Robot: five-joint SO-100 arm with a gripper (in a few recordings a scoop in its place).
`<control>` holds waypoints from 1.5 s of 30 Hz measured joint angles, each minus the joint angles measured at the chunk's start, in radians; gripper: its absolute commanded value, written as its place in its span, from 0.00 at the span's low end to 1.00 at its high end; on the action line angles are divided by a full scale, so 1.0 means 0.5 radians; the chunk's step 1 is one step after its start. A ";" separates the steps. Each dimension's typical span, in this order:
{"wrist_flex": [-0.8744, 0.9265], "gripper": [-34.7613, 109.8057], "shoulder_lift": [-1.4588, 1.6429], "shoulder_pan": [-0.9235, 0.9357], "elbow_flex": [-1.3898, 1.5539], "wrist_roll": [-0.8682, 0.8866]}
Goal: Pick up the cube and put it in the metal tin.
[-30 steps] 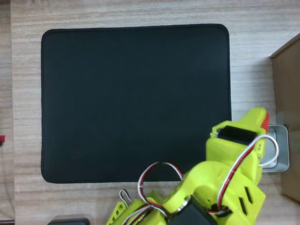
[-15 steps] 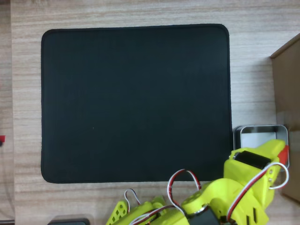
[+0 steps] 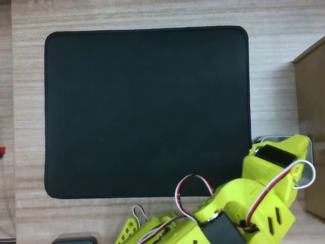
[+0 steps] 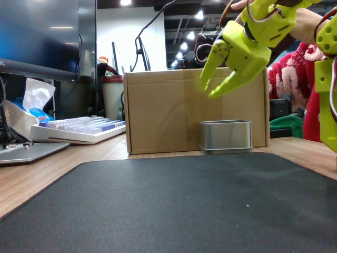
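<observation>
Hovering above the tin (image 4: 226, 136), yellow tool (image 4: 217, 85) with fingers nearly together, nothing between them, tips pointing down-left in the fixed view. Tin standing on the tabletop (image 4: 31, 171) just past the black mat (image 4: 174, 205), in front of a cardboard box (image 4: 158, 110). Overhead, arm (image 3: 264, 188) covering most of the tin; sliver of rim at (image 3: 266, 138). Cube hidden; cannot tell where. Keyboard (image 4: 79, 129) at left.

Matt black cloth mat (image 3: 147, 112) on a wood-grain counter (image 3: 152, 12); brushed, shiny metal tin (image 4: 225, 136); dull brown cardboard box (image 4: 163, 110); smooth yellow plastic fingers (image 4: 231, 81).
</observation>
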 measured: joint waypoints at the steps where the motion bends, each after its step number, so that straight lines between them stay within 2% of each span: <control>1: 0.000 0.25 -0.003 -0.058 -0.046 0.055; 10: 0.009 0.24 0.018 -0.650 -0.368 0.675; 21: 0.236 0.24 0.472 -1.632 -0.270 1.328; 25: 0.209 0.24 0.758 -1.786 0.126 1.316; 33: 0.212 0.24 1.212 -1.853 0.678 1.224; 40: 0.515 0.24 1.568 -1.844 0.856 1.154; 45: 0.727 0.24 1.574 -1.844 0.856 1.150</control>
